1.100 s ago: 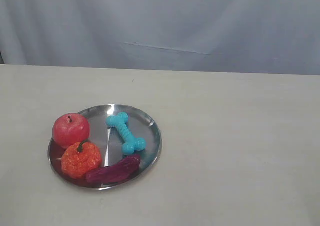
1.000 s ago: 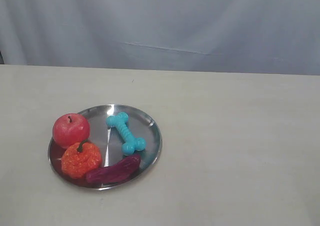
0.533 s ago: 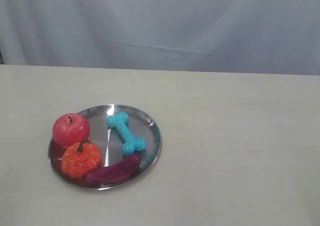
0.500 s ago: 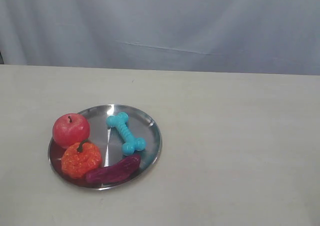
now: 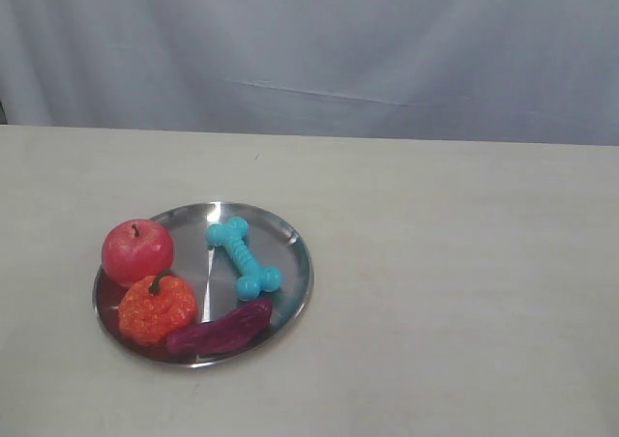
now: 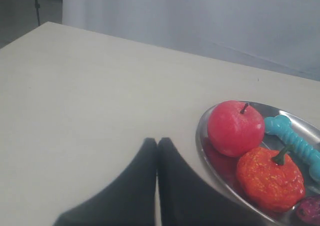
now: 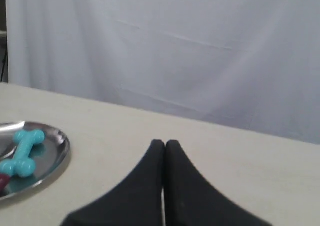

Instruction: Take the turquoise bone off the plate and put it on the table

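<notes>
Tabletop: large, flat, matte beige-cream table [image 5: 464, 292]. Most of it is bare, so there is plenty of room to set something down.
Backdrop: pale grey cloth curtain [image 5: 309, 50] hanging behind the far edge.
Plate: round, shiny silver metal plate [image 5: 293, 247] with a shallow rim. It sits left of centre in the exterior view and holds four toys.
Left gripper: black left gripper [image 6: 157, 142], fingertips pressed together on nothing. It is well above the table and back from the plate, on the apple side.
Right gripper: black right gripper [image 7: 165, 143], also closed and empty. It is well apart from the plate, with the bone in sight.
Arms: neither shows in the exterior view, which suggests no reach has begun.
Apple: glossy red toy apple [image 5: 137, 250] at the plate's left edge.
Orange fruit: bumpy orange toy fruit with a green stem [image 5: 156, 309], touching the apple.
Purple toy: long dark purple toy [image 5: 219, 329] along the near rim.
Turquoise bone: small ribbed turquoise bone [image 5: 243, 255] of rubber, lying flat on the plate's right half. Its near knob is close to the purple toy, but its shaft is clear of the fruit, which likely leaves room for a grasp from above.
</notes>
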You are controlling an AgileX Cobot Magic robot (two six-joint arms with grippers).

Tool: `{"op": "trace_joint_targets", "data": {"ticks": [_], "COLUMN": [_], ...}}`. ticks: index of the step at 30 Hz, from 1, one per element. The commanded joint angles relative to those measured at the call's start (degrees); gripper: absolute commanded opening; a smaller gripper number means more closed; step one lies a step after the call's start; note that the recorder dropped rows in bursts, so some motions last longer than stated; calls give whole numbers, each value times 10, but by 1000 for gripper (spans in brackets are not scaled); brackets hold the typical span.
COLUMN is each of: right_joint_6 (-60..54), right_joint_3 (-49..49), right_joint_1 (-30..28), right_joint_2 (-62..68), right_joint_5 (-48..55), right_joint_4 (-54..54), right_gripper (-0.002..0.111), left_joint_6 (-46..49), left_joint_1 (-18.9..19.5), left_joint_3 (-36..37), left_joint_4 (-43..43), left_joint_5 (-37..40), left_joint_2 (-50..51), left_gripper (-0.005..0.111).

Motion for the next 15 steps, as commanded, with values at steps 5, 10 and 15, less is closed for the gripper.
{"op": "trace_joint_targets", "data": {"ticks": [5, 10, 15], "right_joint_6": [124, 132, 88], "right_joint_3": [2, -43, -142], "right_joint_1": [-3, -3, -3], "right_joint_2": [-3, 8, 80], "right_joint_5": [-142, -7, 141], "right_joint_4": [63, 66, 66], "right_gripper": [0, 0, 0], "left_joint_6": [-1, -1, -1], "left_joint_1": [-3, -3, -3], "left_joint_3": [1, 1, 1], "left_joint_4": [-2, -2, -2], "left_joint_5": [-3, -3, -3], "left_joint_2": [-1, -1, -1], "left_gripper": [0, 0, 0]}}
